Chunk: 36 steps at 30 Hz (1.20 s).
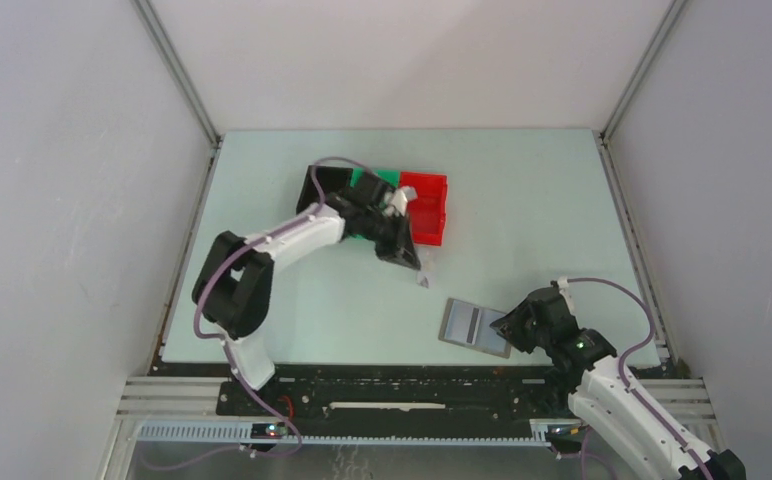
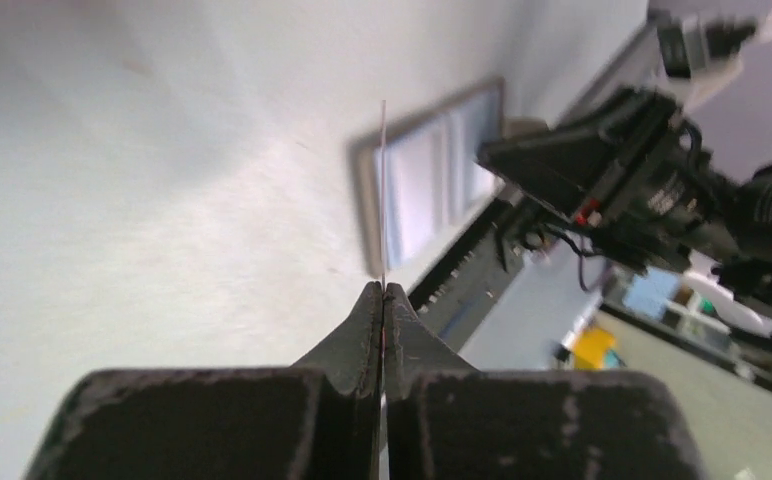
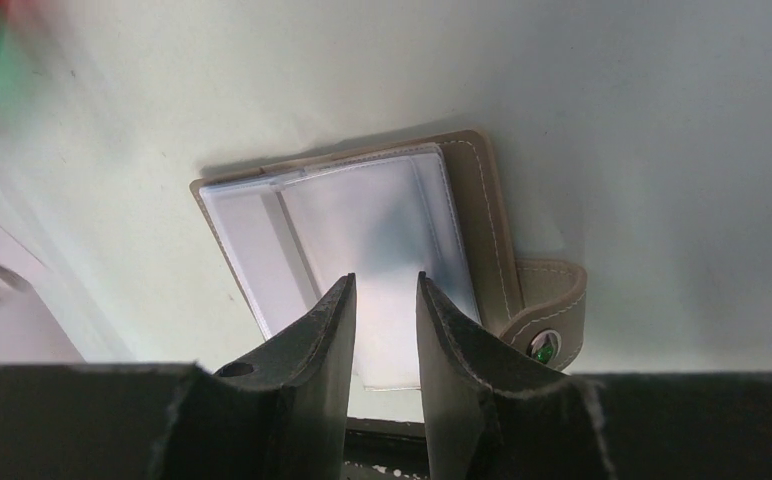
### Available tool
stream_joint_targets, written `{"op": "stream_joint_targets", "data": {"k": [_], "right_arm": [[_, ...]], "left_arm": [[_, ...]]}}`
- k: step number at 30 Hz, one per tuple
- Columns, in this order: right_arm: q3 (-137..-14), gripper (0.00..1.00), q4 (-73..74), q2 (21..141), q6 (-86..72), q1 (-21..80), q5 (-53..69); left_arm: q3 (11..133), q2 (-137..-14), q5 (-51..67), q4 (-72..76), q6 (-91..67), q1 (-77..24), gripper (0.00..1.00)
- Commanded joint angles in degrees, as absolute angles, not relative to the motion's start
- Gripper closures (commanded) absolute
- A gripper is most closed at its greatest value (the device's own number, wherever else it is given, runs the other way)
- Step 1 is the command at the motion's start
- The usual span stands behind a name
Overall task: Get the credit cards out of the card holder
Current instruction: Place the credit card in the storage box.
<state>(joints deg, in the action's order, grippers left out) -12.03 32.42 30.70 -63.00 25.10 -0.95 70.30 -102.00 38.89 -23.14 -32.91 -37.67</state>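
The card holder (image 1: 475, 326) lies open on the table near the front edge, its taupe cover and clear pockets (image 3: 362, 230) facing up and its closing tab (image 3: 552, 310) at the right. My right gripper (image 3: 385, 285) stands open over its near edge, fingers on either side of a pocket and holding nothing. Above the table between the bins and the card holder, my left gripper (image 2: 383, 290) is shut on a thin credit card (image 2: 383, 190), which shows edge-on. That card appears as a small sliver (image 1: 423, 281) below the left gripper (image 1: 417, 262) in the top view.
A black bin (image 1: 322, 185), a green bin (image 1: 377, 180) and a red bin (image 1: 427, 205) stand side by side at mid-table, partly hidden by the left arm. The table's front rail (image 1: 412, 375) runs just in front of the card holder.
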Motion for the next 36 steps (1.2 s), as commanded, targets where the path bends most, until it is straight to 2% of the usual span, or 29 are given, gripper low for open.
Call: {"op": "stream_joint_targets", "data": {"k": [1,7,14,26,28,32,36], "right_arm": [[-11.99,0.63,34.20,29.89,-62.30,24.58,-1.67],[-12.24,0.63,34.98,28.75,-62.07,23.69,-1.34],[-12.24,0.63,35.19,28.40,-62.00,23.29,-0.88],[-13.42,0.63,39.36,24.35,-61.66,23.12,-2.11],[-13.61,0.63,39.98,23.97,-61.70,23.04,-2.27],[-13.62,0.63,40.69,23.61,-61.94,23.03,-2.31],[-13.92,0.63,41.03,23.58,-62.05,23.03,-2.55]], "left_arm": [[83.78,-98.87,30.44,-43.14,-17.18,-26.99,1.00],[94.85,-101.40,27.39,-47.84,-13.45,-16.51,1.00],[109.14,-113.49,26.06,-52.54,-11.83,-13.49,1.00],[112.42,-122.68,27.54,-49.20,-14.17,-13.54,0.99],[113.69,-124.05,26.93,-50.10,-14.60,-13.54,0.88],[115.55,-124.96,25.04,-50.84,-15.22,-13.67,0.74],[116.77,-122.92,23.49,-51.54,-15.85,-14.10,0.71]]}}
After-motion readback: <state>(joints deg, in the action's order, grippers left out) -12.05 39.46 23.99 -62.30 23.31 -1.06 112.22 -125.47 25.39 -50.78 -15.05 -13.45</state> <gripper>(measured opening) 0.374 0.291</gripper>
